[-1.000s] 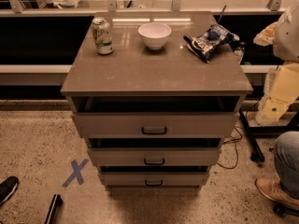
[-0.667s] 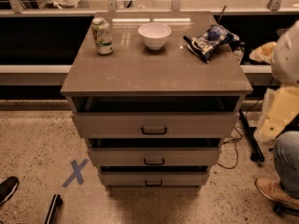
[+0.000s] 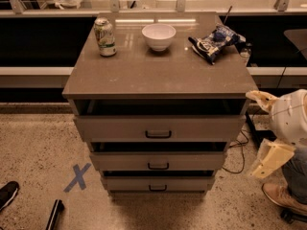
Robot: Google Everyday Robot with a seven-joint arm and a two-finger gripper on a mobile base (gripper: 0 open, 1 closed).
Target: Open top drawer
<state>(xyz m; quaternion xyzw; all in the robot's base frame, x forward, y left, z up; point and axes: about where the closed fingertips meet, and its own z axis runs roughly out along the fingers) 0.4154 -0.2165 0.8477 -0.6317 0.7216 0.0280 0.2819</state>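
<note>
The top drawer (image 3: 120, 127) is the widest of three grey-beige drawers in a cabinet. It has a small black loop handle (image 3: 158, 134) at centre. It stands pulled out a little, with a dark gap between its front and the cabinet top. My gripper (image 3: 259, 132) hangs at the right edge of the view, beside the cabinet's right side. It is open, empty and clear of the drawer. Its cream fingers (image 3: 261, 99) are spread apart.
On the cabinet top (image 3: 158, 75) stand a can (image 3: 105, 36), a white bowl (image 3: 159, 35) and a blue snack bag (image 3: 214, 42). The middle drawer (image 3: 158, 161) and bottom drawer (image 3: 157, 183) sit below. A blue tape X (image 3: 77, 177) marks the floor at left. Cables (image 3: 240, 143) and a person's shoe (image 3: 280, 198) lie at right.
My gripper has moved down along the cabinet's right side. The drawers and the things on top have not moved.
</note>
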